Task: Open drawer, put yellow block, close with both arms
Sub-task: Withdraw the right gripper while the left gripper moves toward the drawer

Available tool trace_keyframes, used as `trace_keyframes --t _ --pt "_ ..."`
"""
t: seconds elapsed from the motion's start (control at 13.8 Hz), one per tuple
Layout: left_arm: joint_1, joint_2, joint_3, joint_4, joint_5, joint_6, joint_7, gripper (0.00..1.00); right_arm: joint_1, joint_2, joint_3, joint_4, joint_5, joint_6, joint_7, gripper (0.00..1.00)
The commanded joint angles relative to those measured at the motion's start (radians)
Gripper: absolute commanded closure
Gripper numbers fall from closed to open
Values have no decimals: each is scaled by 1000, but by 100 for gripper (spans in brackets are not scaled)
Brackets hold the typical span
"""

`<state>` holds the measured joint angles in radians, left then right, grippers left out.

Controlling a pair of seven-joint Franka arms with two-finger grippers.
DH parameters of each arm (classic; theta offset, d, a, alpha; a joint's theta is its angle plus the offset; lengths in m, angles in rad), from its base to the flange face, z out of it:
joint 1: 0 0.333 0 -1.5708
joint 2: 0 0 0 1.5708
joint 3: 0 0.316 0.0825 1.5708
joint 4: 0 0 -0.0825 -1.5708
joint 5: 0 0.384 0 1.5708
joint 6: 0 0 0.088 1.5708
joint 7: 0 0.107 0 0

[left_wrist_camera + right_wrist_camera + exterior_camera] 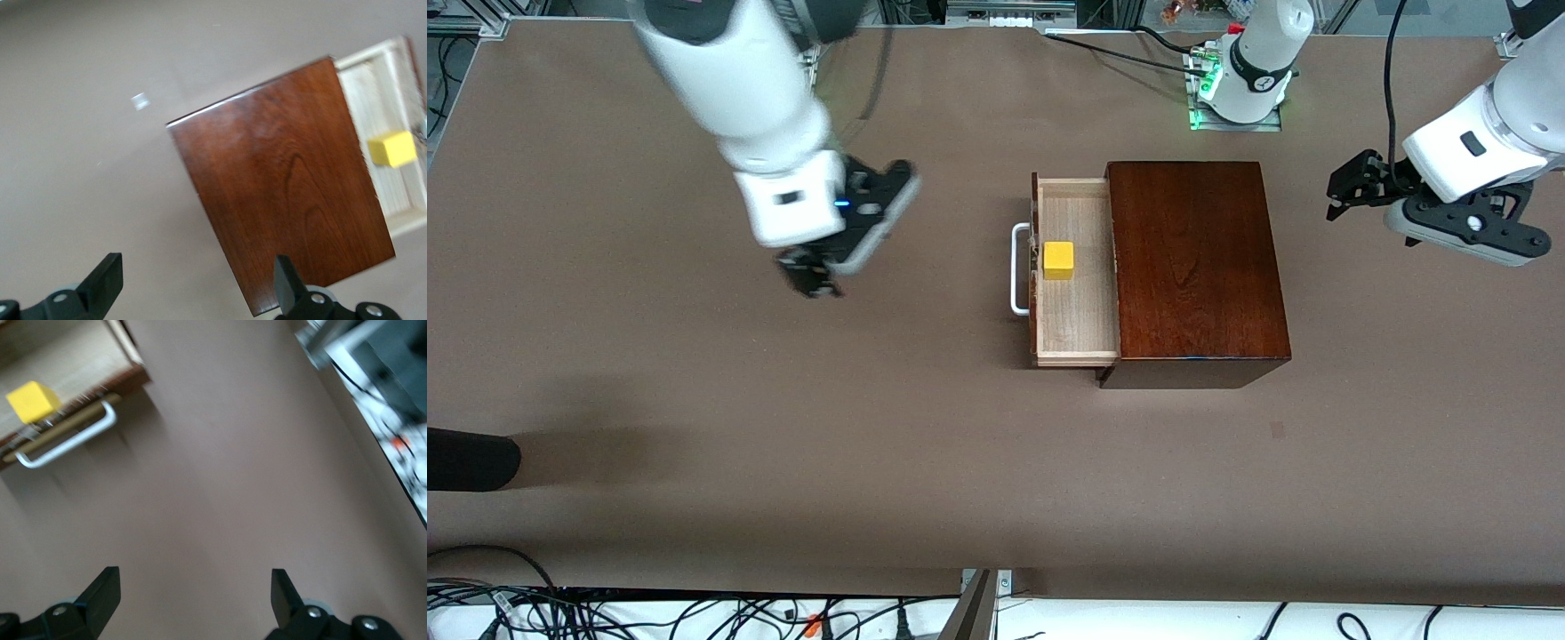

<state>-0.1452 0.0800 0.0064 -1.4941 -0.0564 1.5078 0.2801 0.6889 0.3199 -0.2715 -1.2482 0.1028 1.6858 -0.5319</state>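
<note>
Front view: drawer (1076, 271) pulled out of wooden box (1196, 267), handle (1018, 269) toward the right arm's end | yellow block (1059, 260) in the tray, near the drawer front | right gripper (811, 276) above bare table (783, 444), fingers apart | left gripper (1343, 191) over the table's left-arm end, fingers apart

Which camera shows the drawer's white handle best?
The right wrist view: the handle appears as a whole U-shaped bar standing off the drawer front. The front view shows it from above as a thin loop. The left wrist view does not show it.
</note>
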Motion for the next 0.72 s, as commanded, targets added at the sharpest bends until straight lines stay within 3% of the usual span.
trace_keyframes --t 0.0,0.07,0.29,0.43,0.65 --pt "-5 50 -41 58 -49 -1 144 0 14 -60 -154 -40 114 -89 6 0" --pt "-5 67 -72 75 -49 -1 189 0 14 -68 -220 -43 145 -122 4 0" --pt "-7 105 -158 93 -57 2 382 0 12 -85 -337 -43 153 -196 13 0" --pt "-8 159 -228 148 -53 3 491 0 -69 -113 -298 -53 141 -225 62 0" --pt "-20 240 -344 212 -46 6 542 0 -231 -168 -161 -88 106 -226 93 0"
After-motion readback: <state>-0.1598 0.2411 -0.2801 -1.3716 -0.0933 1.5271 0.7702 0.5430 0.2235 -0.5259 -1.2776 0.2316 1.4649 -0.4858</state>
